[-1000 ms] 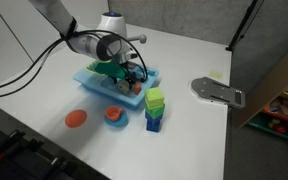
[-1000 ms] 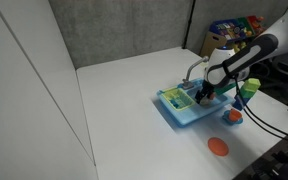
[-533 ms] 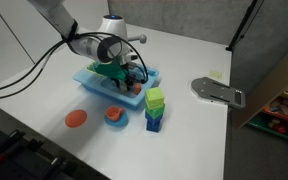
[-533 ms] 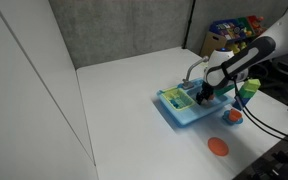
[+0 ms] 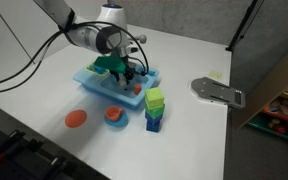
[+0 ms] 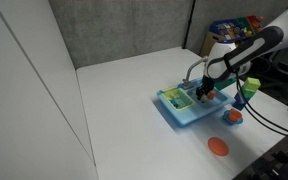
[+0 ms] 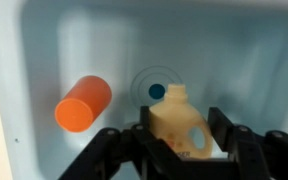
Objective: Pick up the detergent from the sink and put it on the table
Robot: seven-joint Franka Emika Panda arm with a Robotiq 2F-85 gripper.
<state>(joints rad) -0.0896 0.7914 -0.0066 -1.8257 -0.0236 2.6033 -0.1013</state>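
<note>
Your claw [image 7: 182, 140] was clamped on the small pale beige plastic toy bottle [image 7: 174, 110], holding it over the light blue plastic toy sink [image 7: 104, 40], near an orange cylinder [image 7: 82, 103].

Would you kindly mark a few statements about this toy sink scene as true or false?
1. An orange cylinder lies in the basin of the sink. True.
2. The detergent stands on the table. False: in the wrist view it sits between the fingers of the tool, over the sink basin.
3. A green block is stacked on a blue block beside the sink. True.
4. The flat orange disc lies inside the sink. False: it lies on the table, apart from the sink.
</note>
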